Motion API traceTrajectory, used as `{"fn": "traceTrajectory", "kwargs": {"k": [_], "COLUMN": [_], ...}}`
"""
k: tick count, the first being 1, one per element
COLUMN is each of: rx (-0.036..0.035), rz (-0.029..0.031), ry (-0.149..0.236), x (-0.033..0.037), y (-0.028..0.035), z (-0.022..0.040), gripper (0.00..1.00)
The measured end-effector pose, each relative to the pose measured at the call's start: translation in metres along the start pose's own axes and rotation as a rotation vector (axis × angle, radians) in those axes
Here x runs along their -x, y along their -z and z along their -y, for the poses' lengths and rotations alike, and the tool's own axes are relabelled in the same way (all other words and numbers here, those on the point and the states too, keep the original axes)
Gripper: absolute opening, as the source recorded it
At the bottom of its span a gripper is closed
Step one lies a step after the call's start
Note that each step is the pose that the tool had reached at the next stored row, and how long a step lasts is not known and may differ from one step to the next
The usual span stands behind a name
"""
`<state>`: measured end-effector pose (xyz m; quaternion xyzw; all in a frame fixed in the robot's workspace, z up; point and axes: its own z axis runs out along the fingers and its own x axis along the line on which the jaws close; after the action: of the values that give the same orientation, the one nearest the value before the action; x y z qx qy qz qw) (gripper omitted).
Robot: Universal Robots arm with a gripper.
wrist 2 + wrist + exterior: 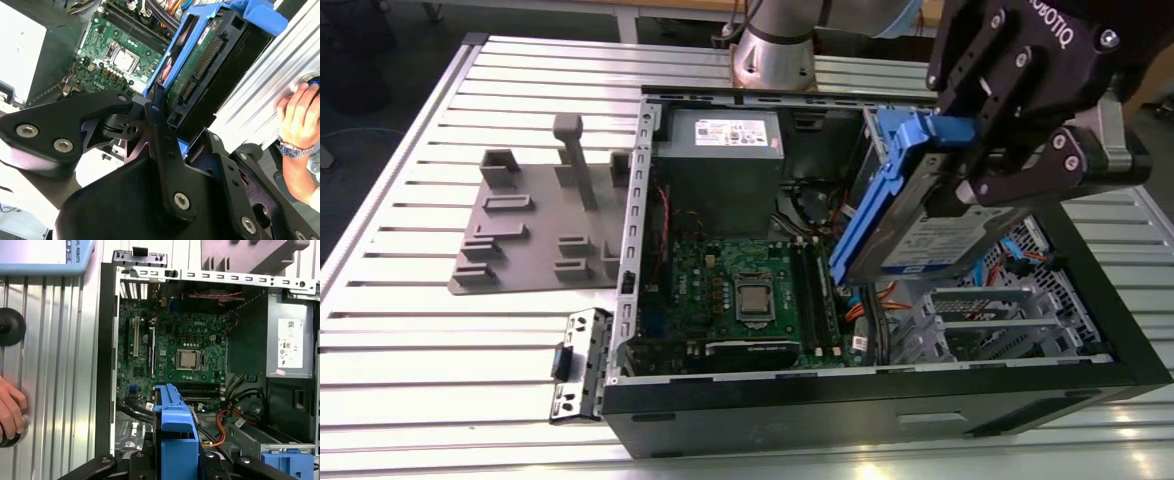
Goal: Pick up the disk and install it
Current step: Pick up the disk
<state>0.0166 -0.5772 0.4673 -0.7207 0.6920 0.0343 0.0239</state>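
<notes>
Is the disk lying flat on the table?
No, the gripper holds the disk up in the air, tilted, above the open computer case.

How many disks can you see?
1. The disk is in the pincer, tilted over the open computer case. More could be hidden inside the case.

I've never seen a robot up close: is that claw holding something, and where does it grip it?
Yes. The gripper is shut on the disk, clamping its upper end; the disk hangs tilted over the open computer case.
</notes>
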Motion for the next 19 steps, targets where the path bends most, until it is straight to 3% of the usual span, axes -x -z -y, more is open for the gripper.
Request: {"fn": "traceTrajectory", "kwargs": {"k": [19], "rx": [0.0005], "rz": [0.0001], "ry": [0.000], "x": [-0.0134], "y": [-0.0021], "z": [0.0122], "gripper": [0.36]}}
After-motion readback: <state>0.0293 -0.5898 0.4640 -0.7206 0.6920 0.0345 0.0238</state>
